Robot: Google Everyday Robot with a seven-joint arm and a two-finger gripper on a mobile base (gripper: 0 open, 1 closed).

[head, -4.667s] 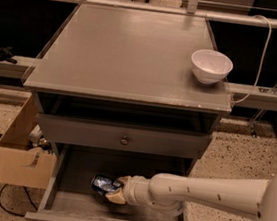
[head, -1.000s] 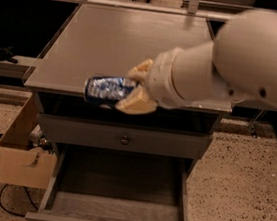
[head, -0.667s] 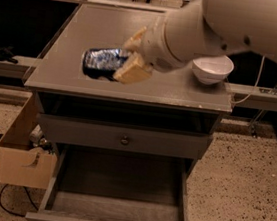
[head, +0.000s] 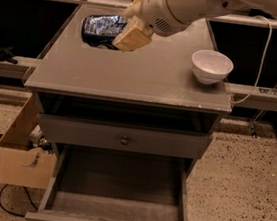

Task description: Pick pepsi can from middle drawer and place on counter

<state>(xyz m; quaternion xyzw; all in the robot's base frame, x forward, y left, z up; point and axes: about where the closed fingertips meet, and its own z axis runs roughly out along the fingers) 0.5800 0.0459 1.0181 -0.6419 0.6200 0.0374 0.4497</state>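
Observation:
The pepsi can [head: 101,29] is blue with white and silver markings and lies on its side in my gripper [head: 126,28]. The gripper is shut on the can and holds it over the back left part of the counter [head: 133,74]. The tan fingers [head: 132,37] clamp the can's right end. The can does not touch the counter. The middle drawer [head: 120,181] stands pulled open below, its bare grey floor showing nothing inside. My white arm reaches in from the upper right.
A white bowl [head: 212,67] stands near the counter's right edge. A shut drawer front with a round metal knob [head: 124,140] sits above the open drawer. A cardboard box [head: 22,156] stands on the floor left of the cabinet. A white cable hangs at the right.
My gripper has lifted the can out of the middle drawer and carried it up and back over the counter's left rear. The drawer is now empty.

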